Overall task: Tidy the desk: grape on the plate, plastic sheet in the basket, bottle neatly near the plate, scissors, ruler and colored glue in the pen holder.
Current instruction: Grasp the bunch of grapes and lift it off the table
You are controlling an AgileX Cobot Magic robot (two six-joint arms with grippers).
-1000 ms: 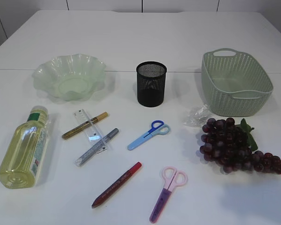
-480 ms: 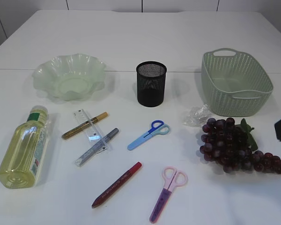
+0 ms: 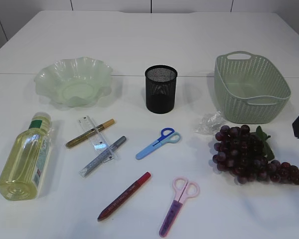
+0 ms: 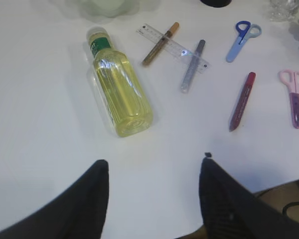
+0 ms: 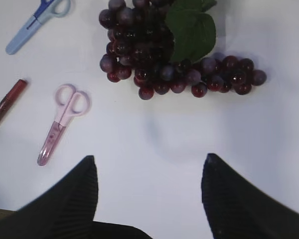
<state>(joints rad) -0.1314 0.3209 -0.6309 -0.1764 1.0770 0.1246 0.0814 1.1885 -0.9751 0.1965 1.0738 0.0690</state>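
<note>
Both our grippers have open, empty fingers. The right gripper hovers near the grape, which lies on the tabletop before the basket. We should grasp its thick middle, then carry it to the plate.

Two scissors, three glue pens, one ruler

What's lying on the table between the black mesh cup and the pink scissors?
The blue scissors lie between the pen holder and the pink scissors; the rest of that stretch is bare table, as the exterior view shows.
</note>
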